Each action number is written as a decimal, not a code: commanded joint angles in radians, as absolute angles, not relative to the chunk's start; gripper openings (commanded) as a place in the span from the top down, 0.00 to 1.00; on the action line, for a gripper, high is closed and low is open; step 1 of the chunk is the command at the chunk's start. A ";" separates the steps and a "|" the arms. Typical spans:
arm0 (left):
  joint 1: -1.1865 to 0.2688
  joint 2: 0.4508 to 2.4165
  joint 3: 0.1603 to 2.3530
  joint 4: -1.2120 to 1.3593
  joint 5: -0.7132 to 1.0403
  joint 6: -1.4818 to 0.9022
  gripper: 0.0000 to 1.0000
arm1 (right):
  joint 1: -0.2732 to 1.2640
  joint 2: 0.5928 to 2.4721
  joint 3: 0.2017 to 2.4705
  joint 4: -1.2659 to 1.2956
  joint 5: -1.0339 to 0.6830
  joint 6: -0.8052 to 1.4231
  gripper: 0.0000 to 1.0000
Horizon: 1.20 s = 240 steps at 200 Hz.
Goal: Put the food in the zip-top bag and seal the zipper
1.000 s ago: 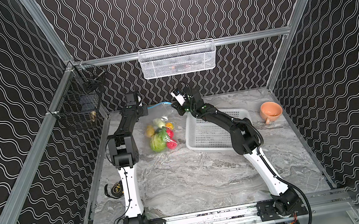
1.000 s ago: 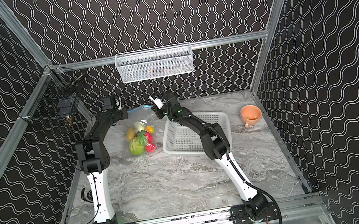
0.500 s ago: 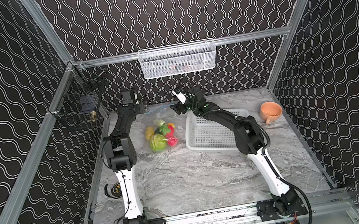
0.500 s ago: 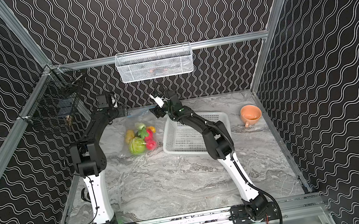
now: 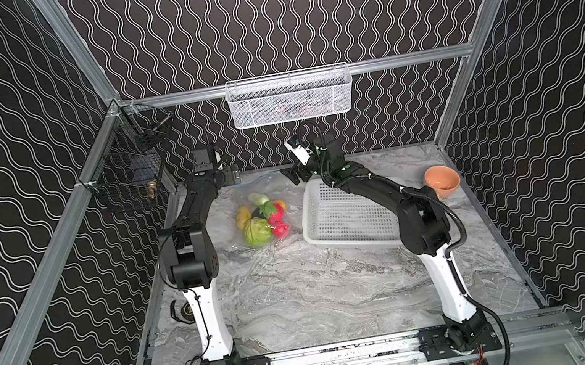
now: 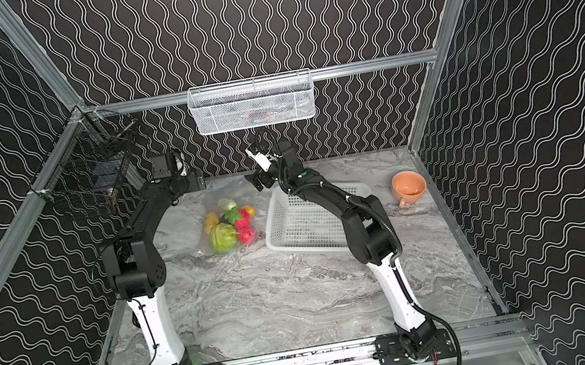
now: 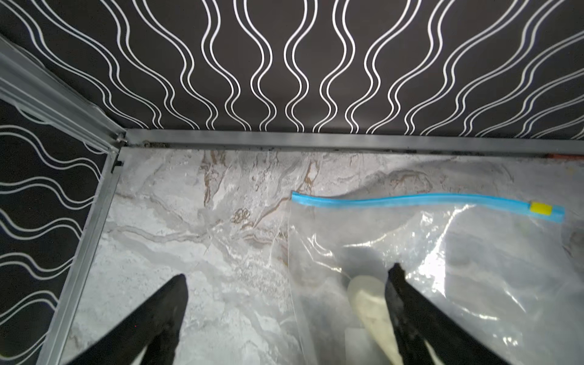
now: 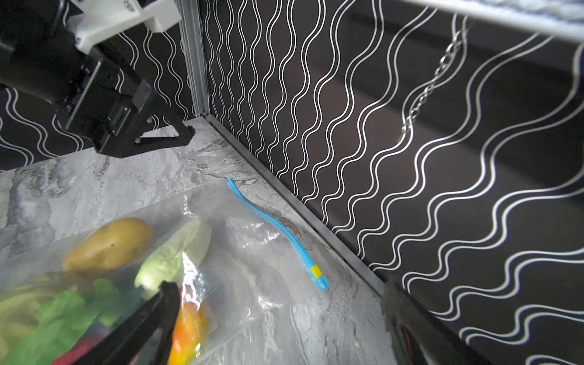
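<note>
The clear zip-top bag [image 5: 265, 200] lies flat on the marble table near the back wall in both top views. The food [image 5: 263, 220] sits inside it: green cabbage [image 6: 223, 237], strawberries, potato [image 8: 109, 243], radish [image 7: 369, 303] and an orange piece [image 8: 189, 325]. The light-blue zipper [image 7: 410, 199] lies as a single strip on the table, its yellow tab [image 8: 316, 270] at one end. My left gripper [image 7: 288, 273] hovers open over the bag's left side. My right gripper [image 8: 281, 284] hovers open over the tab end. Neither holds anything.
A white perforated basket [image 5: 344, 215] stands just right of the bag, under my right arm. An orange cup [image 5: 442, 182] sits at the far right. A white mesh basket [image 5: 288, 97] hangs on the back wall and a black wire cage [image 5: 128, 170] on the left rail.
Both grippers have opened and let go of the bag's mouth. The blue strip, stretched between them before, has dropped onto the table, and both grippers have drawn slightly apart.
</note>
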<state>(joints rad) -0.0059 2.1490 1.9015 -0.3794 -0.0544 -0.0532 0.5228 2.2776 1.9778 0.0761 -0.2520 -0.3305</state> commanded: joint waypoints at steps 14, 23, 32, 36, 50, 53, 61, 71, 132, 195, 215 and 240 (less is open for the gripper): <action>-0.004 2.065 1.802 -0.285 -0.049 -0.071 0.01 | 0.525 2.187 1.902 0.053 -0.258 -0.361 0.01; -0.004 2.044 1.765 -0.255 -0.042 -0.074 0.01 | 0.525 2.167 1.894 0.031 -0.255 -0.358 0.01; -0.003 2.023 1.727 -0.232 -0.036 -0.081 0.01 | 0.525 2.143 1.882 0.012 -0.251 -0.356 0.01; -0.003 2.014 1.711 -0.225 -0.033 -0.085 0.01 | 0.525 2.131 1.873 0.008 -0.247 -0.357 0.01; -0.003 1.982 1.665 -0.204 -0.022 -0.096 0.01 | 0.525 2.077 1.825 0.005 -0.229 -0.359 0.01; -0.003 1.974 1.655 -0.199 -0.020 -0.098 0.01 | 0.525 2.065 1.810 0.008 -0.225 -0.357 0.01; -0.003 1.953 1.627 -0.188 -0.013 -0.100 0.01 | 0.525 2.030 1.770 0.018 -0.211 -0.359 0.01; -0.003 1.924 1.591 -0.171 -0.008 -0.103 0.01 | 0.525 1.987 1.722 0.028 -0.191 -0.360 0.01; -0.003 1.769 1.375 -0.094 -0.024 -0.125 0.01 | 0.517 1.769 1.479 0.062 -0.095 -0.317 0.01; -0.004 1.628 1.178 0.022 -0.114 -0.062 0.01 | 0.442 1.568 1.209 0.175 0.024 -0.198 0.01; 0.000 1.583 1.067 0.132 -0.093 -0.040 0.01 | 0.388 1.513 1.140 0.226 0.128 -0.099 0.01; 0.001 1.535 0.971 0.190 -0.060 -0.041 0.01 | 0.357 1.460 1.071 0.269 0.201 -0.031 0.01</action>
<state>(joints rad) -0.0029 1.5723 1.0332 0.0669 -0.0906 -0.0650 0.3744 1.5009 1.1187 0.1669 0.0917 -0.1398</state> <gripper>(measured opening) 0.986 0.992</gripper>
